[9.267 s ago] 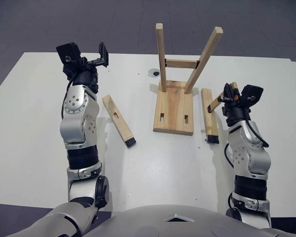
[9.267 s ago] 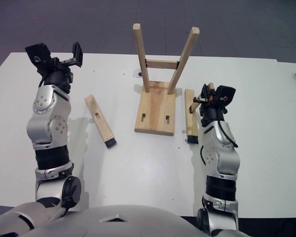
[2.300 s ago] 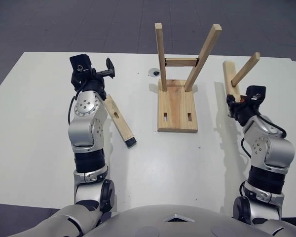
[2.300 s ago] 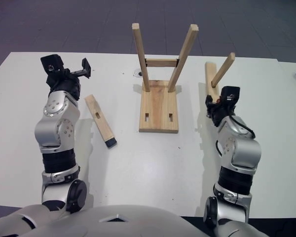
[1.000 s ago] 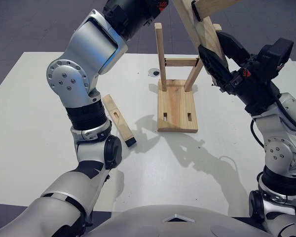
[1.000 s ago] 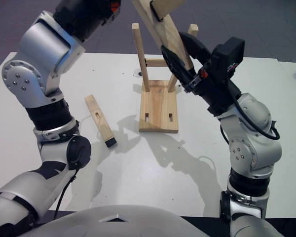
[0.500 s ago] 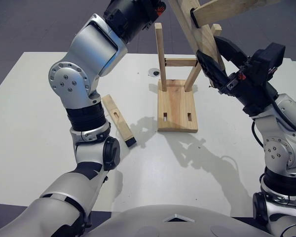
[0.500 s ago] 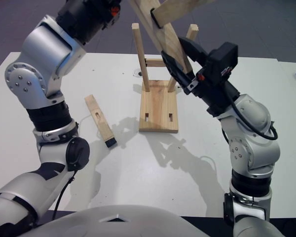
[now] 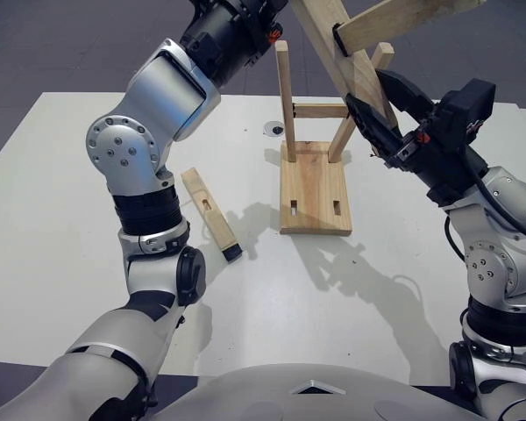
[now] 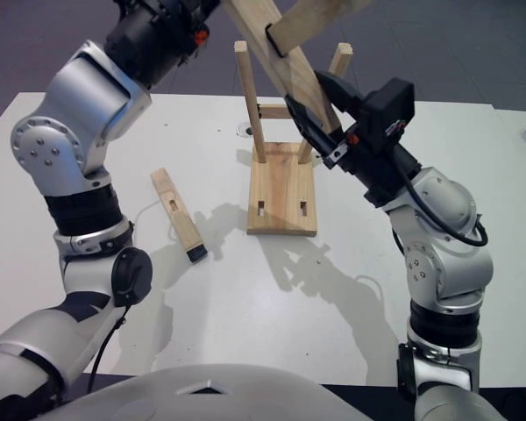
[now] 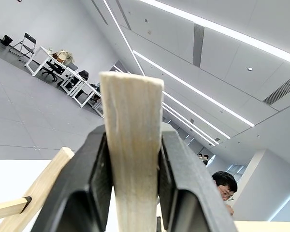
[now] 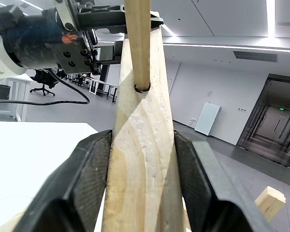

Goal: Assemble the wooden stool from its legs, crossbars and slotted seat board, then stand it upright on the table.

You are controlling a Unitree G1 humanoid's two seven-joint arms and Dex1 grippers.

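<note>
Right gripper (image 12: 142,166) clamps a leg (image 9: 354,70) aloft — left gripper (image 11: 133,159) seemingly clenches its top end.

White table (image 9: 53,175); small dark round mark (image 9: 273,130) near far edge; grey floor (image 9: 88,44).

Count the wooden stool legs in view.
4: two upright legs in the slotted wooden seat board, one loose leg on the white table, one raised leg in the right gripper.
</note>
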